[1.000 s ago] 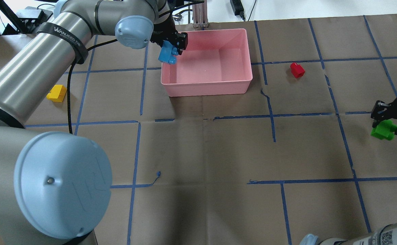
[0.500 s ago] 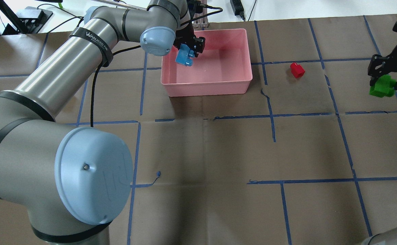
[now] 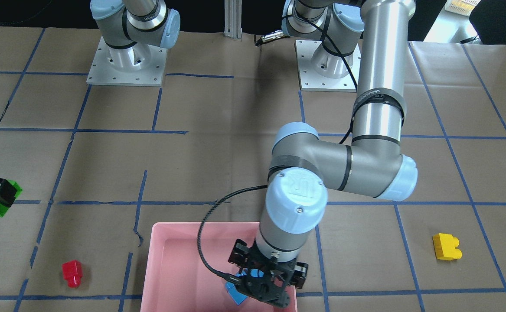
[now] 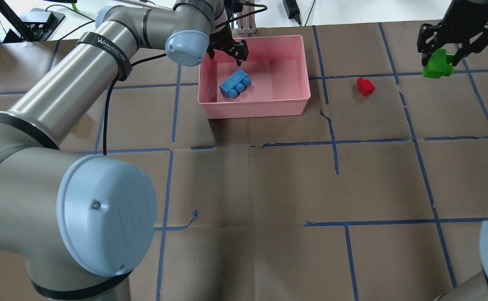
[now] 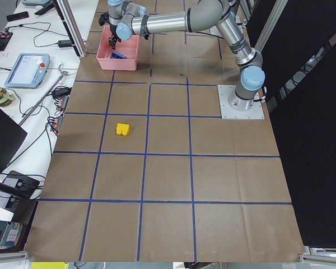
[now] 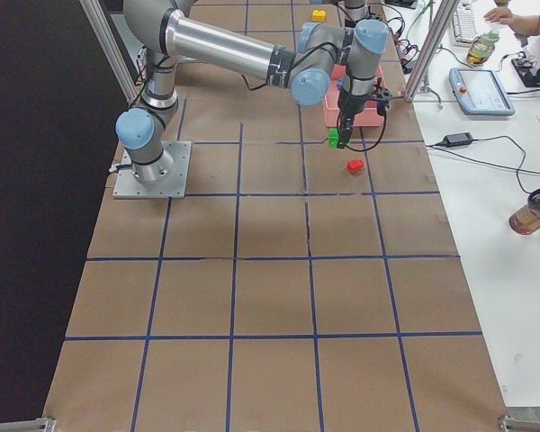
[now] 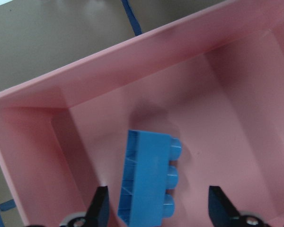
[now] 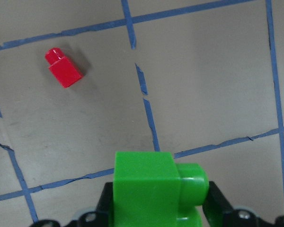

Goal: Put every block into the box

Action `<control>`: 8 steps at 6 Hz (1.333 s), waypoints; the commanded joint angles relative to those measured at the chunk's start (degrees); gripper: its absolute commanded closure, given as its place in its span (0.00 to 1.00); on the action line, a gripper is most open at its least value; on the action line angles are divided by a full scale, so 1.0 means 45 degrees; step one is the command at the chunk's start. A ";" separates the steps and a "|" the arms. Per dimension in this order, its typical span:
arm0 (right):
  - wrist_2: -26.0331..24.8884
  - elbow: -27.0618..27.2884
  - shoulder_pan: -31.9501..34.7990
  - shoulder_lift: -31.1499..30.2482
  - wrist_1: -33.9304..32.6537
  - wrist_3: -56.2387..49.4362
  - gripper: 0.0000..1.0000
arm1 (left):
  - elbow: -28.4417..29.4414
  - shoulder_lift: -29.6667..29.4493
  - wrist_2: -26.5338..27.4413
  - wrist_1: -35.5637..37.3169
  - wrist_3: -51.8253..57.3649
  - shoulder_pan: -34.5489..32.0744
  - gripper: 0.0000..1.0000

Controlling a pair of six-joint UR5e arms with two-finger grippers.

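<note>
The blue brick has dropped into the box at the desk's far edge, with the left gripper fingers apart above it. One block is home, and the right gripper, clamped on the green brick, comes next.

Brown paper tabletop w/ blue tape grid; white bench, black curtain.

Black strap on left arm, upper tube: white lettering, approx. "WANJEED"; trailing chars illegible. Wrist joint cap: embossed "UR" logo, seen upside-down. Large near cap: same logo, faint. No other legible text.
</note>
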 commanded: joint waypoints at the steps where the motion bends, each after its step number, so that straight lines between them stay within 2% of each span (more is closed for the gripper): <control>1: 0.0685 -0.0919 0.1421 0.0565 0.0049 0.1052 0.67 | -0.0239 0.1028 0.0171 -0.1465 0.0147 0.2029 0.00; 3: 0.0965 -0.1952 0.3451 0.1500 0.0010 0.2015 0.67 | -0.1114 0.1306 0.1144 -0.1808 0.0806 0.4336 0.00; 5: 0.1781 -0.3319 0.4861 0.3195 -0.0242 0.2854 0.67 | -0.1451 0.1171 0.1227 -0.1634 0.3965 0.6270 0.00; 6: 0.1863 -0.3789 0.5060 0.4056 -0.0611 0.2936 0.67 | -0.1568 0.1054 0.1266 -0.1555 0.5891 0.6628 0.01; 7: 0.1883 -0.3794 0.5101 0.4780 -0.1234 0.2898 0.63 | -0.1801 0.0937 0.1247 -0.1535 0.7225 0.7540 0.01; 8: 0.1884 -0.3794 0.5121 0.5116 -0.1511 0.2801 0.43 | -0.2190 0.0703 0.1247 -0.0742 0.8224 0.7820 0.01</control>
